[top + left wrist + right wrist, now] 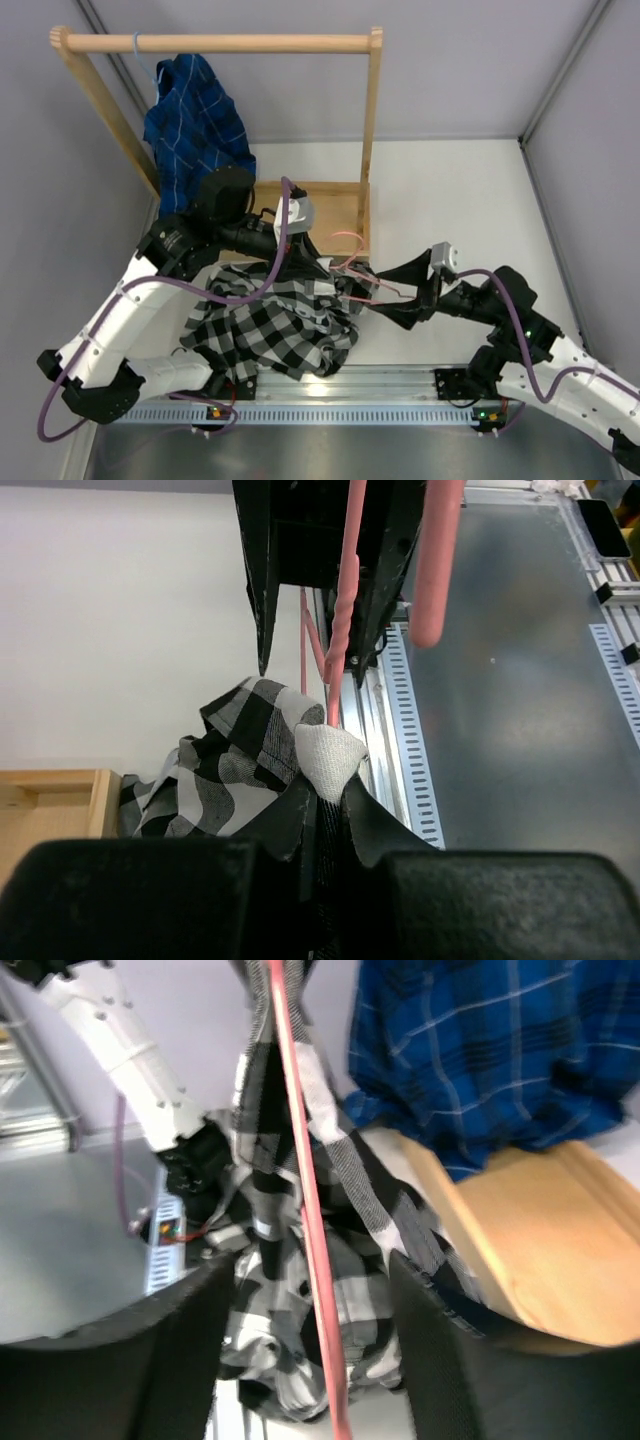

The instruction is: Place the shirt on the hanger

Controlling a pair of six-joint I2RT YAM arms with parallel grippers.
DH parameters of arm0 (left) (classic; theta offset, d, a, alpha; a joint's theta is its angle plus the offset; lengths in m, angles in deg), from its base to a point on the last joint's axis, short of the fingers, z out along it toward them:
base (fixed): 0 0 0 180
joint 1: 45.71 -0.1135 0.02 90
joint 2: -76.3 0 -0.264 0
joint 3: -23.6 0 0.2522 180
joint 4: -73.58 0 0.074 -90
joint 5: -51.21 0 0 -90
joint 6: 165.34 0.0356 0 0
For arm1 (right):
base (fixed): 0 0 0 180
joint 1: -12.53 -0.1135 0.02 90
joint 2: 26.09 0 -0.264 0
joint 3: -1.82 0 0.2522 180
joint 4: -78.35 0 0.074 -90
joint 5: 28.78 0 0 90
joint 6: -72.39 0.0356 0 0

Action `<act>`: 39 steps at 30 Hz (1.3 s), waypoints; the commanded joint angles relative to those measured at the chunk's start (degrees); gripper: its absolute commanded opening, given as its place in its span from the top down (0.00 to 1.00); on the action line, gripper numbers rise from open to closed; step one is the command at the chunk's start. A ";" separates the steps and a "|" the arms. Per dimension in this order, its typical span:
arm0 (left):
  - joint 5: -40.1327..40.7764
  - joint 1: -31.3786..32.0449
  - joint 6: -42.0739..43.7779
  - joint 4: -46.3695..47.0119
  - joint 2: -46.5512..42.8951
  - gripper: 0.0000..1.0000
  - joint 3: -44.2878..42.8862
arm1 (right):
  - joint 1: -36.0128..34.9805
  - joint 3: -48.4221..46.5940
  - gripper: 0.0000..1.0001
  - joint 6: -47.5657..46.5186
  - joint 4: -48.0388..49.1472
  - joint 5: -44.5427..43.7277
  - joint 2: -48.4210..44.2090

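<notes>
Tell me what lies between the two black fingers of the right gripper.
In the right wrist view, the thin pink wire hanger passes between them, with the black-and-white checked fabric shirt behind it.

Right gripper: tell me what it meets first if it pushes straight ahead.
Probably the hanger: its wire runs up through the gap of the open right gripper. The shirt hangs just behind it, though depth is unclear.

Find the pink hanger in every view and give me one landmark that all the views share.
Top external: hanger at the centre, between the two arms, just in front of the wooden rack base.
Left wrist: hanger at top centre, its wire running down to the cloth.
Right wrist: hanger a thin line from top to bottom, left of centre.
Shared landmark: the plaid shirt.
</notes>
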 commanded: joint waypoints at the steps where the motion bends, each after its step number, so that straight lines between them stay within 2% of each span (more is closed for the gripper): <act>1: 3.45 0.07 0.44 1.00 -1.77 1.00 -1.78 | 0.05 -3.85 0.36 0.41 -2.44 -8.74 -1.96; 6: 11.35 0.07 -3.52 2.66 -4.05 1.00 -1.79 | 0.05 -6.22 0.34 7.08 -23.00 -30.59 -7.67; 11: 17.68 0.07 -8.35 8.45 -8.88 1.00 1.28 | 0.05 -2.36 0.31 18.31 -26.54 -32.32 -18.64; 14: 26.46 0.07 -13.79 13.11 -11.60 1.00 3.13 | 0.05 0.10 0.34 24.03 -26.28 -33.63 -21.82; 16: 29.90 0.07 -16.70 14.96 -12.75 1.00 4.53 | 0.05 3.16 0.35 25.98 -22.09 -31.19 -22.10; 18: 29.04 0.07 -20.82 17.25 -14.34 1.00 5.59 | 0.05 5.28 0.35 28.71 -17.07 -25.66 -20.35; 19: 28.69 0.07 -21.88 18.39 -15.30 1.00 6.99 | 0.05 7.90 0.36 29.94 -10.26 -24.25 -19.12; 21: 28.86 0.07 -25.13 21.98 -16.27 1.00 8.75 | 0.05 10.11 0.37 33.37 -2.41 -20.83 -14.55; 22: 29.03 0.07 -26.10 23.05 -17.15 1.00 9.63 | -0.04 11.17 0.38 34.51 4.85 -20.20 -12.36; 25: 29.74 0.07 -29.18 27.97 -18.99 1.00 13.93 | -0.13 9.70 0.40 33.82 10.36 -18.52 -3.31; 28: 29.82 0.07 -32.61 34.03 -20.31 1.00 19.30 | -0.13 8.89 0.42 32.94 14.67 -18.96 4.33; 31: 30.09 0.07 -34.37 36.06 -20.23 1.00 21.68 | -0.21 10.03 0.43 33.02 19.51 -22.02 6.73; 35: 30.35 0.07 -36.13 38.79 -20.58 1.00 23.70 | -0.48 12.58 0.45 33.29 22.58 -32.56 9.28; 39: 30.79 0.07 -36.40 40.20 -20.67 1.00 24.84 | -0.48 12.94 0.47 33.64 26.81 -31.80 13.23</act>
